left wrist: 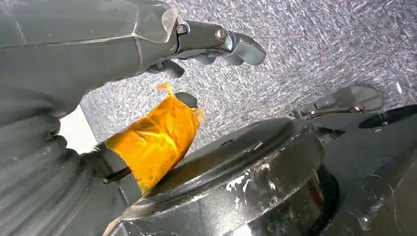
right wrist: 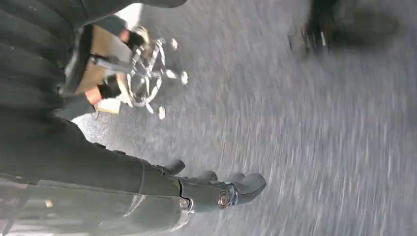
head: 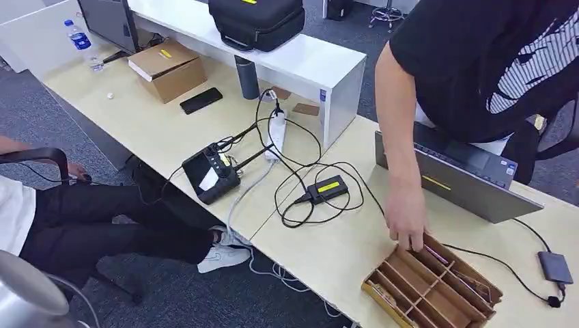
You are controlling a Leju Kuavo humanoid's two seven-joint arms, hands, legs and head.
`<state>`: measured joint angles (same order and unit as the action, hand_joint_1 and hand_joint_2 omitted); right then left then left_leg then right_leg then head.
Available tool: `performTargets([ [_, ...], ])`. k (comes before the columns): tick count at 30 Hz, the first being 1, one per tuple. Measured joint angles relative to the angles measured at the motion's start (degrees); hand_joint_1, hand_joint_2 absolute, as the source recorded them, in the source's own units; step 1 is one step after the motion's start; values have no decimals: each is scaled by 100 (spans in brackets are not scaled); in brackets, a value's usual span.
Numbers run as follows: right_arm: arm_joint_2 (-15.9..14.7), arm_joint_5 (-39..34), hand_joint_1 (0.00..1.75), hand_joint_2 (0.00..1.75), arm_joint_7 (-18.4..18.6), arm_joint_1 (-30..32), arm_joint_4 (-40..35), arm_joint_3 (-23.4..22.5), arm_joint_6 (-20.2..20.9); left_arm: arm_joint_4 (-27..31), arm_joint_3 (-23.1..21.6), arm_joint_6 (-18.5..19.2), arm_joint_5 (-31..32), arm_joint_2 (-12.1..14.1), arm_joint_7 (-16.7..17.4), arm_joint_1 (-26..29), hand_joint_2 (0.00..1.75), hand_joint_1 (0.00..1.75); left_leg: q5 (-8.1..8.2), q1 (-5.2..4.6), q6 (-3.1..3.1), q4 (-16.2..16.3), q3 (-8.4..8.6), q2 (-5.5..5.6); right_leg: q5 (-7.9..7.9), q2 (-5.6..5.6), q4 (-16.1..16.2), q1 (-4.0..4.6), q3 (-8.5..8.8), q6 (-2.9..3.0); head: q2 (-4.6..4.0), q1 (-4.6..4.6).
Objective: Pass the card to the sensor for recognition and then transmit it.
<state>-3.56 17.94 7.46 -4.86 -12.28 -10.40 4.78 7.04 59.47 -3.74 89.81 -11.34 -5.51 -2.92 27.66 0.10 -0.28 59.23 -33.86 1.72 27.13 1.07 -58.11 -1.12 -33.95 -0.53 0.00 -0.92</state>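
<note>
1. A person's hand (head: pixel 407 219) reaches into the wooden card tray (head: pixel 431 287) at the bench's near right edge, apparently loading cards (head: pixel 437 255).
2. The sensor (head: pixel 328 188) waits mid-bench, cabled.
3. Left hand (left wrist: pixel 206 42) and right hand (right wrist: pixel 216 189) hang over carpet, released, holding nothing.

- Even, bright indoor light is falling across the desk (head: pixel 328 239) in the head view, casting only soft shadows.
- Glare is flaring off orange tape (left wrist: pixel 155 140) in the left wrist view.
- Motion blur is smearing the carpet (right wrist: pixel 319 137) in the right wrist view.
</note>
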Motion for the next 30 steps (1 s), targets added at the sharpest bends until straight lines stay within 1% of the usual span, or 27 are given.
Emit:
performTargets([
  [1,2,0,0,175,-31,8,5,11,-15,0,0,7,0,0,0,0,175,0,0,-2,0,0,0,2,0,-1,0,-3,0,0,0,-2],
  [2,2,-4,0,175,-50,12,9,13,-128,0,0,4,-2,0,2,1,175,0,0,-2,0,0,0,2,0,-1,-1,-3,0,0,0,-2],
  [7,-26,-109,0,175,-29,10,9,9,-889,0,4,-48,-20,-2,11,2,175,0,0,0,0,0,-1,-1,0,0,0,0,0,0,0,0],
  [8,-26,-118,0,175,-20,4,9,4,-870,0,4,-48,-13,-2,11,3,175,0,0,0,0,0,-1,-1,0,0,0,0,0,0,0,0],
  [10,-26,-98,0,175,6,-5,9,2,-679,0,7,-46,0,0,11,1,175,0,0,1,0,0,-1,-2,0,0,0,1,0,0,0,2],
  [14,-26,-92,0,175,9,-6,9,2,-657,0,7,-46,0,0,11,1,175,0,0,1,0,0,-1,-2,0,0,0,1,0,0,0,2],
  [16,-24,-26,0,175,15,-9,9,4,-400,0,7,-37,0,0,11,1,175,0,0,1,0,0,-1,-1,0,0,0,1,0,0,0,0],
  [17,-17,11,0,175,-37,-8,11,4,-97,0,6,-20,0,0,11,0,175,0,0,2,0,0,0,-1,0,0,0,2,0,0,0,2],
  [18,-18,74,0,175,-59,-4,11,15,-79,0,7,-13,0,0,11,-2,175,0,0,2,0,0,0,-1,0,0,0,2,0,0,0,0],
  [19,-7,61,0,175,-27,-2,11,22,-306,0,7,-15,0,0,11,-1,175,0,0,1,0,0,0,0,0,0,-1,1,0,0,0,0],
  [21,2,-30,0,175,15,-4,9,22,-956,0,9,-44,-4,0,39,-1,175,0,0,1,0,0,-1,-1,0,0,-1,1,0,0,0,0],
  [22,2,-55,0,175,19,-9,9,13,-1161,0,18,-50,-4,-2,46,-1,175,0,0,2,0,0,-1,-2,0,0,-1,2,0,0,0,0],
  [23,0,-52,0,175,24,-13,9,-2,-1158,0,33,-52,-4,-2,46,-1,175,0,0,2,0,0,-1,-2,0,0,0,2,1,0,0,2],
  [24,0,-46,0,175,37,-17,9,-9,-1053,0,46,-52,-2,-2,46,-1,175,0,0,2,0,0,0,-2,0,0,0,2,1,0,0,2],
  [25,0,-11,0,175,39,-16,9,-9,-836,0,46,-46,0,-2,44,-1,175,0,0,2,0,0,-1,-2,0,0,0,2,1,0,0,2],
  [28,2,70,0,175,-70,-8,11,0,152,-2,46,2,0,0,26,-5,175,0,0,1,0,0,1,-1,0,0,0,1,0,0,0,2],
  [29,15,63,0,175,-90,0,13,7,129,0,46,9,0,2,26,-6,175,0,0,-1,0,0,0,1,0,-1,-1,-1,0,0,0,0],
  [30,22,22,0,175,-83,0,13,9,-109,0,46,7,0,0,28,-4,175,0,0,-1,0,0,0,1,0,-1,-1,-2,0,0,0,-2],
])
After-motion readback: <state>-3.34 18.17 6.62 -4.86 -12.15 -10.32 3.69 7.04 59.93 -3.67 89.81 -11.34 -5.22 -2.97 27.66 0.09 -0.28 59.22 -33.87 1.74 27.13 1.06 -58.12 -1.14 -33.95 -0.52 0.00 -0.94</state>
